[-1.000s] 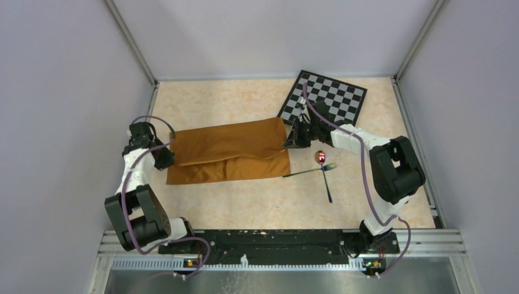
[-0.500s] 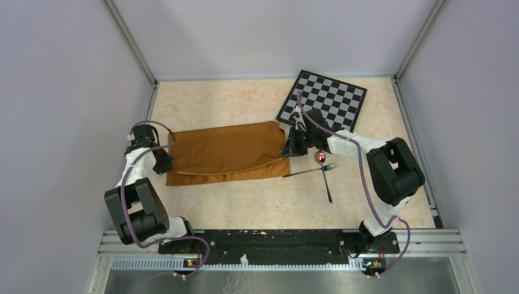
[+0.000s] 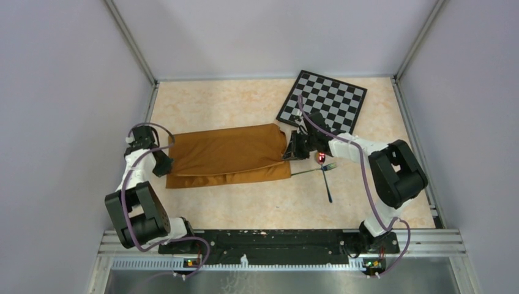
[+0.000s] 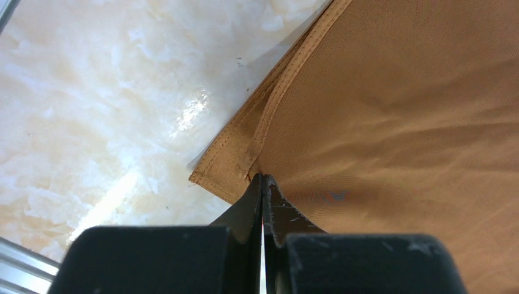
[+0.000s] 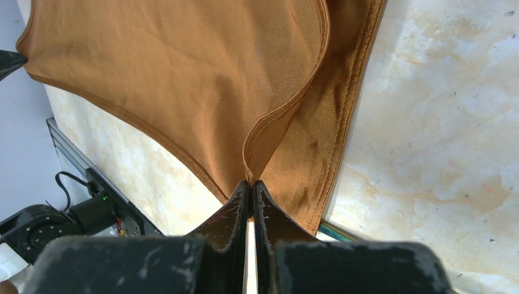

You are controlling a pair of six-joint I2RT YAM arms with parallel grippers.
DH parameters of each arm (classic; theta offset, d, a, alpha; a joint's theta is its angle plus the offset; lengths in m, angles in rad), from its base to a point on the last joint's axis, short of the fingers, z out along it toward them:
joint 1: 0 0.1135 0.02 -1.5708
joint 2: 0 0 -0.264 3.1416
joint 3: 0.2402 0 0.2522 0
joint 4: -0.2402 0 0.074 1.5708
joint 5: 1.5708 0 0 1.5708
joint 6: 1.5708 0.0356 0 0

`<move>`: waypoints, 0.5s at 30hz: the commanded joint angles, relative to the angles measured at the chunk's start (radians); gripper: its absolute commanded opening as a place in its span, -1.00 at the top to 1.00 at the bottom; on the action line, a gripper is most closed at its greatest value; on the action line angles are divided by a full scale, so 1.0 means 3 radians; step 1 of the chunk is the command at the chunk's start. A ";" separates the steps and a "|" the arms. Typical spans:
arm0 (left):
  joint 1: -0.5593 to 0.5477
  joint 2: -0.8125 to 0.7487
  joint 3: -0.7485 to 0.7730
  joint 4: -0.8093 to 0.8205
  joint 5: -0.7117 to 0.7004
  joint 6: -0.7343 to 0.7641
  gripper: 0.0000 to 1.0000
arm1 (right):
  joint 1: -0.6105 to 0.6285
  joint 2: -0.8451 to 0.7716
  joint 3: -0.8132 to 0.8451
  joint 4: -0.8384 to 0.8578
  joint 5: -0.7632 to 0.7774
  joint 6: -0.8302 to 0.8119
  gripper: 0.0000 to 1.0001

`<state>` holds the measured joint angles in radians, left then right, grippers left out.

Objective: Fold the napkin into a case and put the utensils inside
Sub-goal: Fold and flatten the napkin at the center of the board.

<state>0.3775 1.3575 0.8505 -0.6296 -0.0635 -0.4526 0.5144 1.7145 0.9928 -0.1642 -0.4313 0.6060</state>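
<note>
Napkin [image 3: 226, 154]: across mid-surface [image 3: 245, 205], long side left to right; top layer over a lower one whose near strip shows
Left jaws: pressed shut, pinching the top layer's hem at the left corner
Right jaws: pressed shut on gathered hem at the right end, near the checkered board [image 3: 330, 97]
Utensils: fork [image 3: 309, 172] and spoon [image 3: 321, 157] crossed just right of the cloth
Step, likely: laying the fold; lower both ends level, cloth taut, hems aligned; release once flat
</note>
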 commanded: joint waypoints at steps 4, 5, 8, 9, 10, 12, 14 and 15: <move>0.0021 -0.0241 -0.0045 -0.0162 -0.0259 -0.0232 1.00 | 0.0032 -0.0276 -0.0068 0.0076 -0.0026 0.0042 1.00; 0.0020 -0.0236 -0.0058 -0.0178 -0.0268 -0.0267 1.00 | 0.0034 -0.0286 -0.0088 0.0084 -0.0038 0.0047 1.00; 0.0021 -0.0183 -0.0069 -0.0280 -0.0348 -0.0426 1.00 | 0.0065 -0.0286 -0.0161 0.0138 -0.0048 0.0071 1.00; 0.0025 -0.0155 -0.0074 -0.0307 -0.0364 -0.0472 1.00 | 0.0077 -0.0266 -0.0191 0.0181 -0.0040 0.0078 1.00; 0.0042 -0.0125 -0.0087 -0.0313 -0.0366 -0.0509 1.00 | 0.0080 -0.0233 -0.0200 0.0226 -0.0034 0.0090 1.00; 0.0096 -0.0043 -0.0111 -0.0342 -0.0383 -0.0614 1.00 | 0.0080 -0.0118 -0.0170 0.0299 -0.0021 0.0092 1.00; 0.0159 0.0040 -0.0128 -0.0414 -0.0394 -0.0724 1.00 | 0.0080 0.0018 -0.0099 0.0339 -0.0014 0.0069 1.00; 0.0190 0.0090 -0.0139 -0.0443 -0.0396 -0.0758 1.00 | 0.0079 0.0077 -0.0057 0.0334 -0.0011 0.0053 1.00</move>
<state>0.3981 1.3407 0.8322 -0.7124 -0.1478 -0.5991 0.5278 1.6833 0.9367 -0.1291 -0.4358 0.6289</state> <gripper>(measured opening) 0.003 0.008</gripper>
